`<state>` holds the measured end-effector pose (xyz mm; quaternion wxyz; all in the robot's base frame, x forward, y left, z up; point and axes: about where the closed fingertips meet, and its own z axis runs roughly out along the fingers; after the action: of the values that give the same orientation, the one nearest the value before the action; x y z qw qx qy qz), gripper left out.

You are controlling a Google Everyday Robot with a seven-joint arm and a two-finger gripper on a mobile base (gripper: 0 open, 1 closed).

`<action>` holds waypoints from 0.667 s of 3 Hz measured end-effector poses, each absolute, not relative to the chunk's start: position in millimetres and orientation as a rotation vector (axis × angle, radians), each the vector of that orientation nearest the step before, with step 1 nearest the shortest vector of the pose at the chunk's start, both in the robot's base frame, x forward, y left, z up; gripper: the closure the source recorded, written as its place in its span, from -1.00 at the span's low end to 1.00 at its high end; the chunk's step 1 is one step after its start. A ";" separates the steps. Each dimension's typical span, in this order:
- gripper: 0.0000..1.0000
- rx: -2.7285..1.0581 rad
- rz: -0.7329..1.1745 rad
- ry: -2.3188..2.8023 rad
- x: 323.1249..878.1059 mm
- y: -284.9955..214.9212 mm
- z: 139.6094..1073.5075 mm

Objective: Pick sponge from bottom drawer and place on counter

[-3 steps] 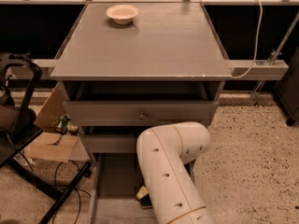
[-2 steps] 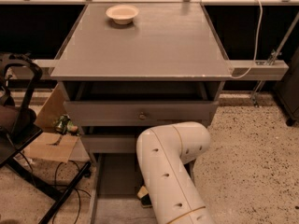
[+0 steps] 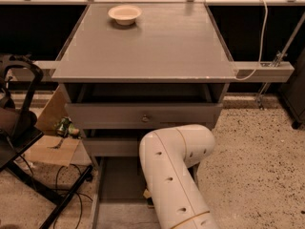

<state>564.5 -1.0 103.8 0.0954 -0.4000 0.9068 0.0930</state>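
Stillness is not the only news: against a second ago my white arm (image 3: 174, 175) sits just where it was, elbow bent over the open bottom drawer (image 3: 116, 185), but the pale yellow thing in the drawer has shifted right, further under it. I judge that I am paused at the grasp, neither reaching deeper nor lifting out.

My hand is out of sight, tucked under the arm and down inside that drawer. Whether it is wide, narrow or holding anything, I cannot tell.

A small pale yellow sliver peeks out at the arm's left edge, low over the drawer floor. I take it for the sponge (image 3: 147, 193), though too little shows to be sure, and I cannot say whether my hand touches it.

Above the drawer, the two upper drawers stand partly pulled out, the knobbed drawer (image 3: 145, 119) overhanging my elbow. A straight lift could knock its front.

Beyond, the worktop (image 3: 143, 46) stretches grey and flat, with a cream bowl (image 3: 125, 14) near its far left corner. The sponge is not up there, so the placing is not yet done.
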 end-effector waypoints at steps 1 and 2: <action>1.00 -1.186 0.276 2.688 564.5 -1.0 109.8; 1.00 -1.213 0.233 2.627 573.8 -11.9 141.4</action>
<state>573.8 -11.9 141.4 0.1191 -0.4150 0.8985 0.0796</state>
